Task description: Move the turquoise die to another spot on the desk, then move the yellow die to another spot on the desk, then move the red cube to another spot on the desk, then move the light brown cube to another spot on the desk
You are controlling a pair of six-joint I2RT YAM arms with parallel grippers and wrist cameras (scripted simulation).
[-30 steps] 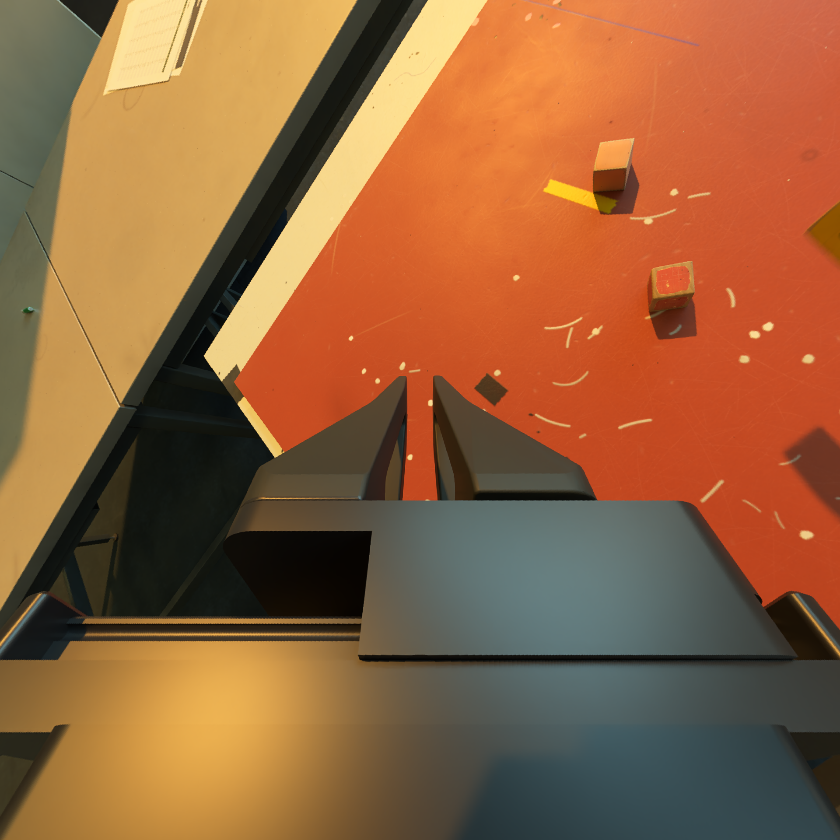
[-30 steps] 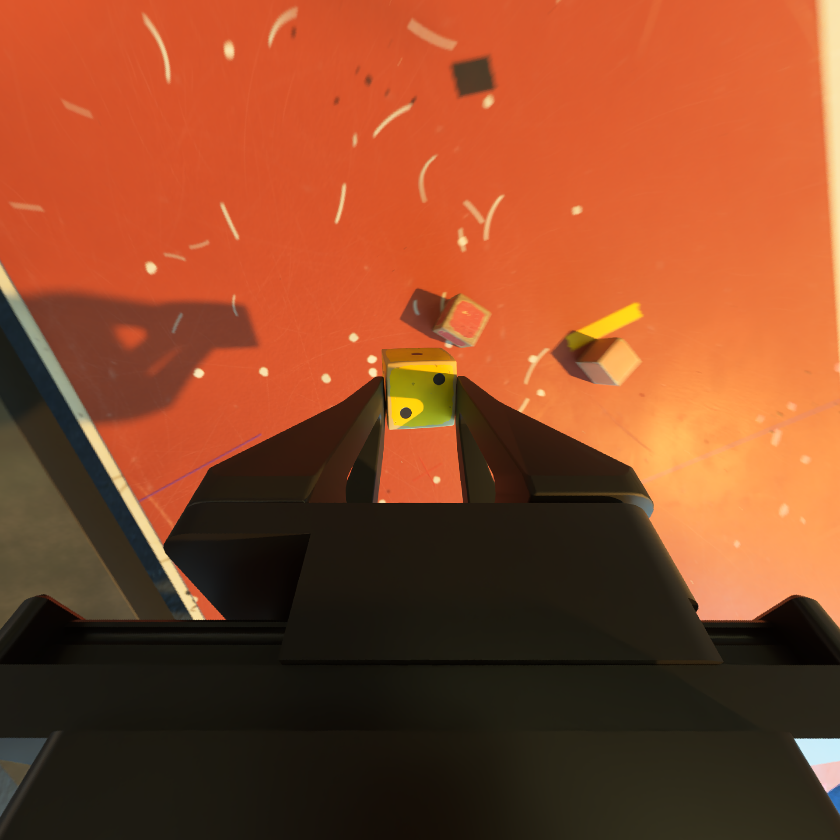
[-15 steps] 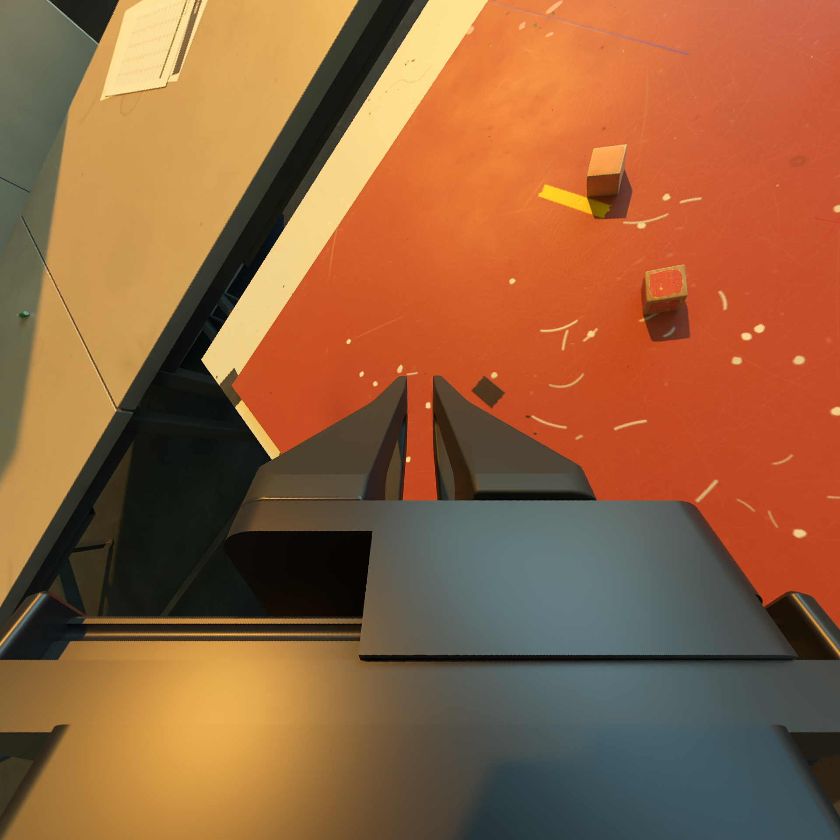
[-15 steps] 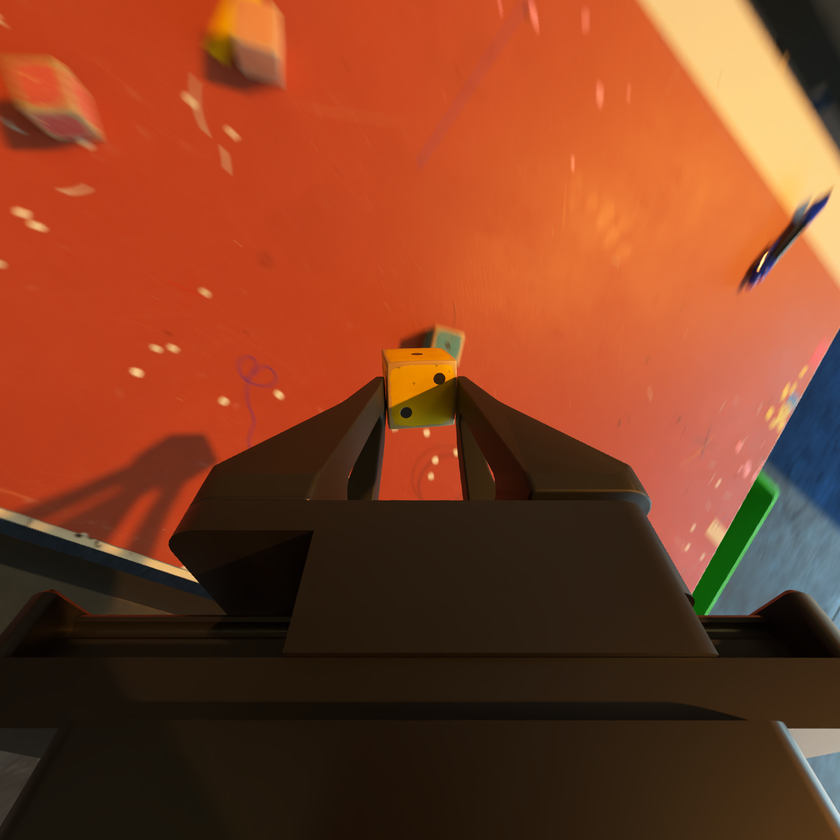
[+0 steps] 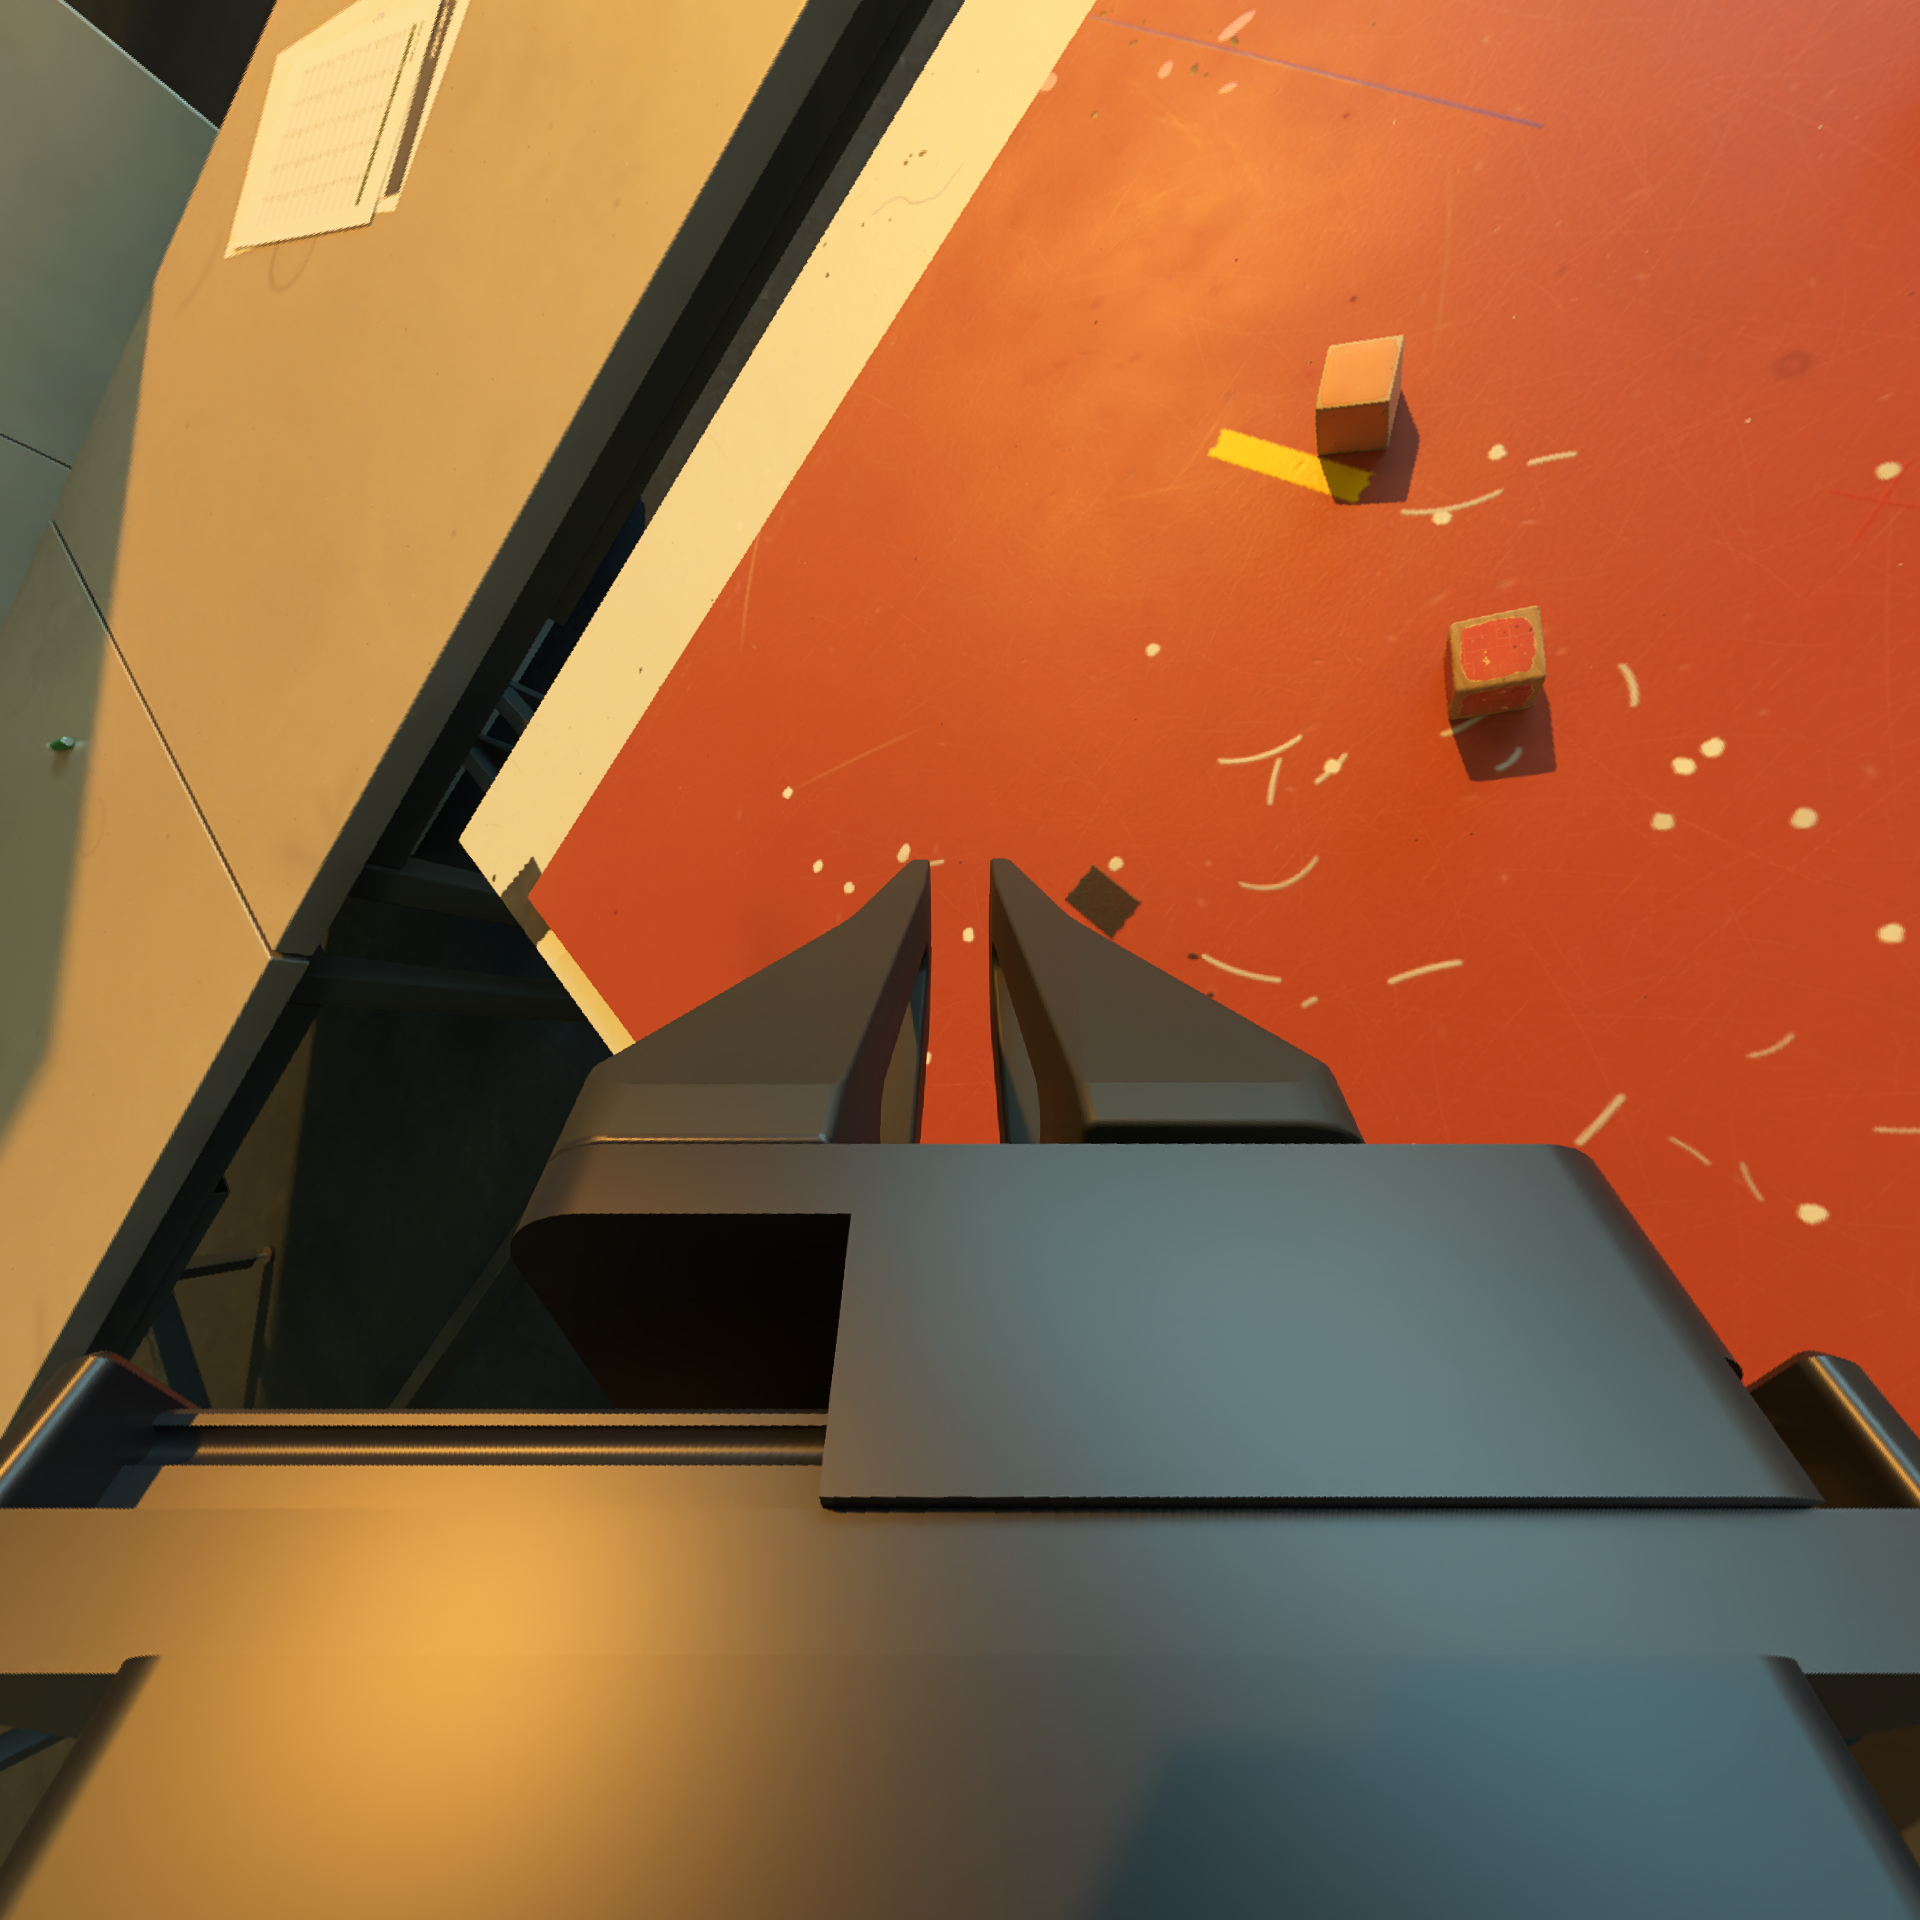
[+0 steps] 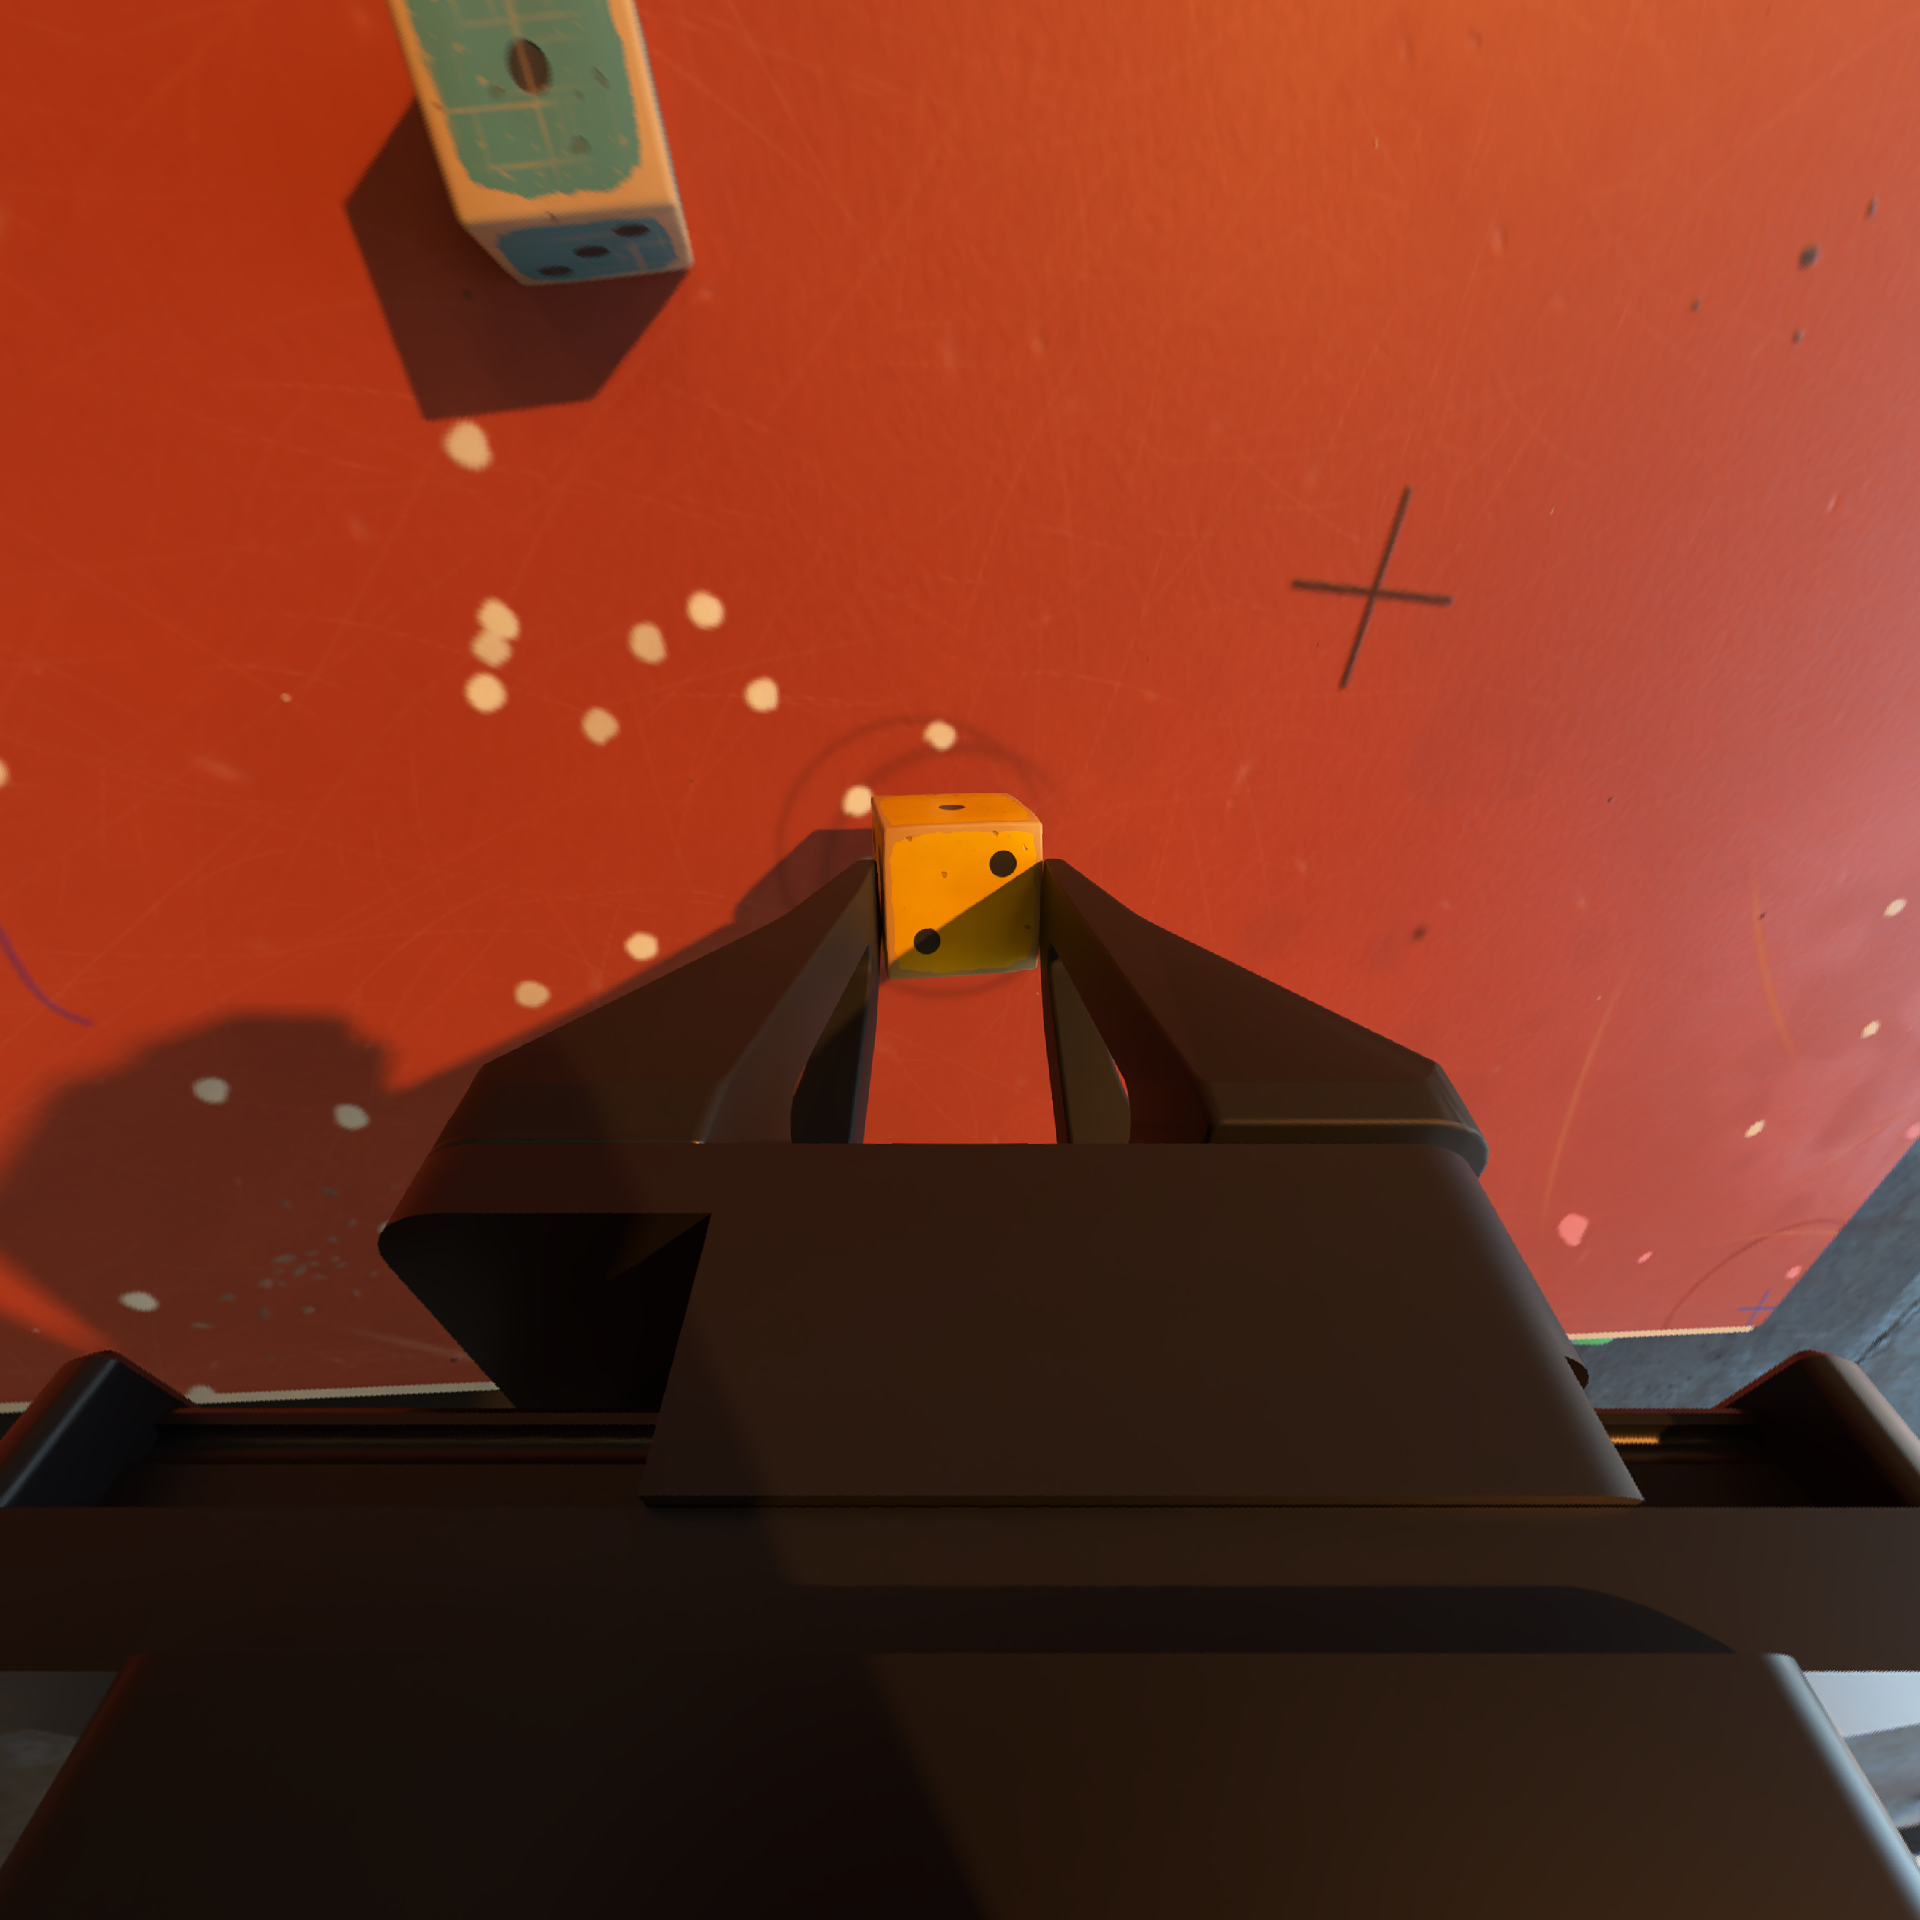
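Observation:
My right gripper [image 6: 958, 883] is shut on the yellow die [image 6: 956, 885], held between its fingertips low over the red desk [image 6: 1351, 312]. The turquoise die [image 6: 540, 135] lies on the desk at the upper left of the right wrist view, apart from the gripper. In the left wrist view the light brown cube [image 5: 1359, 393] sits beside a yellow tape strip [image 5: 1288, 464], and the red cube [image 5: 1496, 661] sits nearer, both far ahead and right of my left gripper [image 5: 959, 883]. The left gripper is shut and empty, above the desk near its left corner.
The desk's pale left edge [image 5: 790, 416] runs diagonally, with a beige cabinet top [image 5: 416, 468] holding a paper sheet [image 5: 332, 125] beyond it. A small dark square patch [image 5: 1103, 900] lies by the left fingertips. A drawn cross [image 6: 1371, 592] marks the desk right of the yellow die.
My right gripper has swung away from the two cubes with the yellow die and come down close to the desk near the turquoise die. The left gripper has barely shifted.

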